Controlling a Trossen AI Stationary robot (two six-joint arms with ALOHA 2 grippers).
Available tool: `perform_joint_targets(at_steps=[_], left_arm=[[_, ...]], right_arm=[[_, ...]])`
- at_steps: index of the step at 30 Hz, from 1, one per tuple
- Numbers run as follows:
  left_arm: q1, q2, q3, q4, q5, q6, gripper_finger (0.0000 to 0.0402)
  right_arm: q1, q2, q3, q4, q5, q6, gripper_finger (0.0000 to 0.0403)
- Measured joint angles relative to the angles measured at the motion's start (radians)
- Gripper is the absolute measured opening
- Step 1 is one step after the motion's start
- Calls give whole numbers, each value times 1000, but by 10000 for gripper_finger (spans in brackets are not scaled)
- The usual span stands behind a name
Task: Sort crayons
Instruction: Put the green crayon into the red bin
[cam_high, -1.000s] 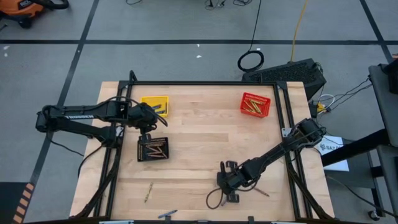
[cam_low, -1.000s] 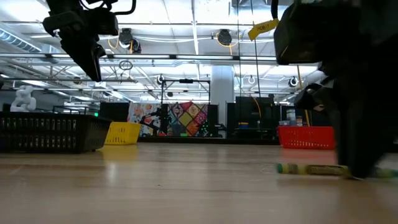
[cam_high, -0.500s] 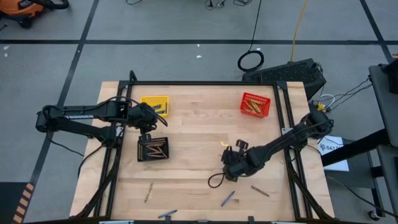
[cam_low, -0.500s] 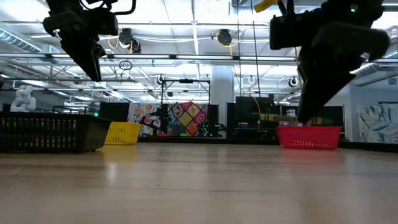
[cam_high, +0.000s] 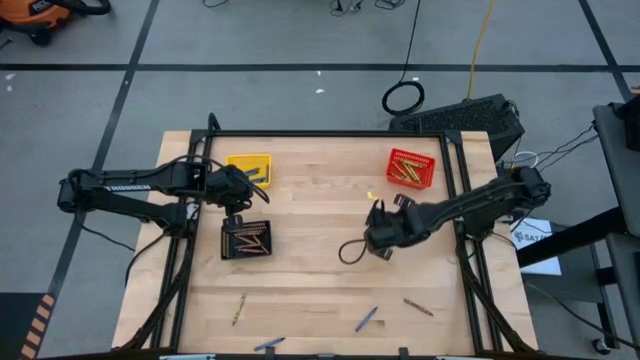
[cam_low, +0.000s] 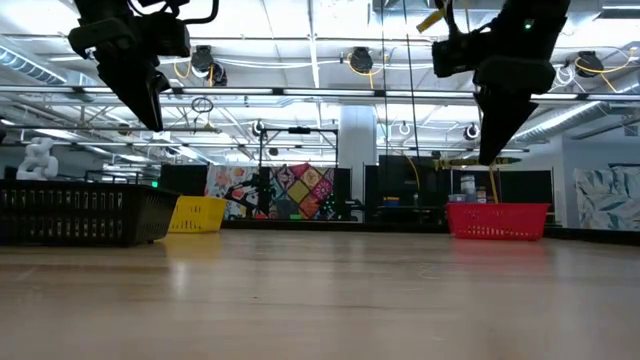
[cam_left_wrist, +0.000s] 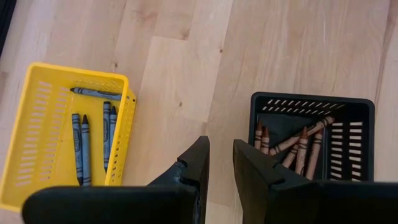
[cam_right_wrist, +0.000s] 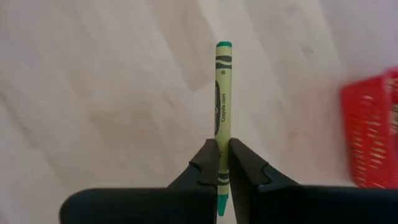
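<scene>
Above the middle of the wooden counter (cam_high: 330, 200), my right pincer (cam_right_wrist: 222, 163) is up in the air and squeezed tight on a yellow-green crayon (cam_right_wrist: 222, 93). Its long end sticks out past my fingertips and its short end pokes out behind them. From above, this pincer (cam_high: 378, 232) is a little way from the red basket (cam_high: 412, 168), which has more yellow-green crayons (cam_high: 405, 172) in it.

My left pincer (cam_left_wrist: 219, 163) hangs over the bare wood between the yellow basket (cam_left_wrist: 37, 134) and the black basket (cam_left_wrist: 354, 143). Its two fingers stand a little apart and there is nothing between them. Blue-purple crayons (cam_left_wrist: 81, 140) lie in the yellow basket and brown crayons (cam_left_wrist: 297, 144) lie in the black one.

Down at the near side of the counter some crayons still lie loose: a yellow-green one (cam_high: 240, 308), a blue one (cam_high: 366, 319), a brown one (cam_high: 418, 307) and another blue one (cam_high: 268, 344) right at the edge
</scene>
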Motion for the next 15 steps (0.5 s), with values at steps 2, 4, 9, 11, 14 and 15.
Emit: perform_joint_targets(at_steps=[2,4,9,11,14,15], left_arm=[[0,0,0,0,0,0,70],[0,0,0,0,0,0,70],[0,0,0,0,0,0,70],[0,0,0,0,0,0,70],[0,0,0,0,0,0,70],[0,0,0,0,0,0,70]], right_arm=[[-33,-16,0,-32,1,-19,0],[-71,-28,-2,-44,1,-46,0],[-171,-76,-48,-48,1,-90,0],[-213,-98,-73,-53,0,-105,0],[-276,-140,-114,-48,-1,-123,0],[-296,-153,-127,-48,-1,-129,0]])
